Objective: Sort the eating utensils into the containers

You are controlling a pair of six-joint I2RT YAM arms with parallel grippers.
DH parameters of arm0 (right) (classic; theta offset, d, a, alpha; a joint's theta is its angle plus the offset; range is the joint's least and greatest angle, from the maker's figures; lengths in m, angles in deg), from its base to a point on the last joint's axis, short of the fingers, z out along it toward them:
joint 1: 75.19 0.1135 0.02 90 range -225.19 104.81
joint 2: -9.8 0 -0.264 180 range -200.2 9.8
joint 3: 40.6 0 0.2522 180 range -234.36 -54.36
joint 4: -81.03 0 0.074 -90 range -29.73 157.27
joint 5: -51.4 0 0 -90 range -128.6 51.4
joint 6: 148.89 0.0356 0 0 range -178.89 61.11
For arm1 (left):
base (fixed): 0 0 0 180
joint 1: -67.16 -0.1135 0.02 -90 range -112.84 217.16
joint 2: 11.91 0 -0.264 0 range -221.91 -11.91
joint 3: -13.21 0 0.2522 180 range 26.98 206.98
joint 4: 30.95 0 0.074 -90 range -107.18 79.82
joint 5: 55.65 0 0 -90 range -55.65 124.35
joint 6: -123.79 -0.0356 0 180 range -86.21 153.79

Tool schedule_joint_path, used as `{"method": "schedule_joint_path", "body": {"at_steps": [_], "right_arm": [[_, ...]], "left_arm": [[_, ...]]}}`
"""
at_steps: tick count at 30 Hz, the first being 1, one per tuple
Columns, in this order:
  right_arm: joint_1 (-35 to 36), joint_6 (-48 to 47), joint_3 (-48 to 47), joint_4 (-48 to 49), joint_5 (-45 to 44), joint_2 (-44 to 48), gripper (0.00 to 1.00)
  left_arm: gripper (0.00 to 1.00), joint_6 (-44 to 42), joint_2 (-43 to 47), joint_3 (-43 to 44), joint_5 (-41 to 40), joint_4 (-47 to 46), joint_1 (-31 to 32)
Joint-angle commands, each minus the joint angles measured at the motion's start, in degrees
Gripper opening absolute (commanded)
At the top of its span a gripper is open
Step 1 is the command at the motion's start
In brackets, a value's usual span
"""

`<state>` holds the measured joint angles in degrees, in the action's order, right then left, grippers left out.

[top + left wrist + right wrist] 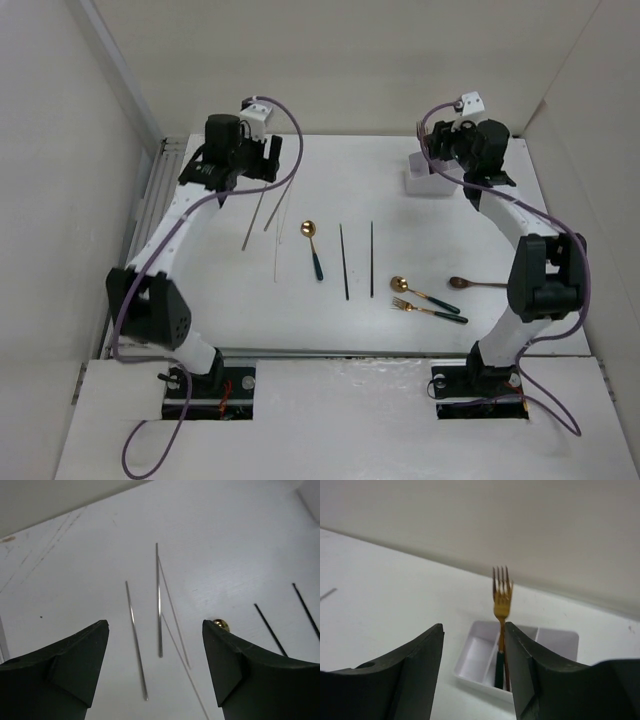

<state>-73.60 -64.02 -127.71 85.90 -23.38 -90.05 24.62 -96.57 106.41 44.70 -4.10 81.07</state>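
The gold fork (pixel 502 600) with the dark green handle stands upright, prongs up, in the white holder (pixel 476 656) at the far right of the table (pixel 330 320), in what looks like its middle slot. The right gripper (pixel 474 630) hangs over it with jaws apart, gripping nothing. The fork stands close by its right finger, so a straight lift should avoid tipping the slim, smooth metal. Far left, the left gripper (pixel 155 625) hovers with jaws wide above two thin silver chopsticks (pixel 136 640) lying flat, near each other. They are round, slick and low, so I judge the grip should close across one, near its middle. A green-handled spoon (pixel 312 245), dark chopsticks (pixel 344 262), a second spoon (pixel 425 295), a second fork (pixel 430 311) and a brown spoon (pixel 475 283) lie further right
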Motion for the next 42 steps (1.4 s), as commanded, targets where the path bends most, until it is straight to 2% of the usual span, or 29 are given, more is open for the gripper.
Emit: {"method": "schedule_joint_path", "body": {"at_steps": [1, 7, 11, 21, 27, 35, 39, 40, 42], "right_arm": [[1.6, -0.1, -0.6, -0.4, 2.0, 5.1, 0.58], [3.3, -2.5, 1.4, -1.9, 4.9, 8.8, 0.58], [3.3, -3.1, 2.7, -3.0, 6.8, 9.3, 0.58], [3.9, -3.7, 5.5, -3.0, 11.1, 10.5, 0.58], [4.4, -3.7, 5.5, -3.0, 11.1, 10.5, 0.59], [4.4, -4.2, 3.7, -3.0, 11.1, 9.9, 0.59], [4.4, -4.2, 3.1, -3.0, 11.1, 9.9, 0.59], [4.4, -4.2, 3.1, -3.0, 11.1, 9.9, 0.59], [4.4, -4.2, 3.1, -3.0, 10.6, 9.9, 0.59]], "left_arm": [[0.73, -3.7, -9.5, 9.2, -4.3, 12.7, -0.8], [0.73, -3.8, -23.0, 15.5, -4.3, 14.2, -2.5], [0.66, -3.8, -30.6, 20.3, -6.9, 16.3, -2.5], [0.64, -5.5, -36.3, 15.5, -11.8, 12.3, -3.0], [0.61, -6.1, -36.8, 13.7, -6.2, 15.0, -4.2], [0.51, -8.0, -40.7, 13.0, -2.5, 18.5, -4.2], [0.3, -8.5, -42.7, 14.2, -1.2, 20.1, -4.8], [0.16, -8.5, -42.7, 14.2, -0.4, 20.1, -4.8], [0.03, -8.5, -42.7, 14.2, -0.4, 20.1, -5.9]]}}
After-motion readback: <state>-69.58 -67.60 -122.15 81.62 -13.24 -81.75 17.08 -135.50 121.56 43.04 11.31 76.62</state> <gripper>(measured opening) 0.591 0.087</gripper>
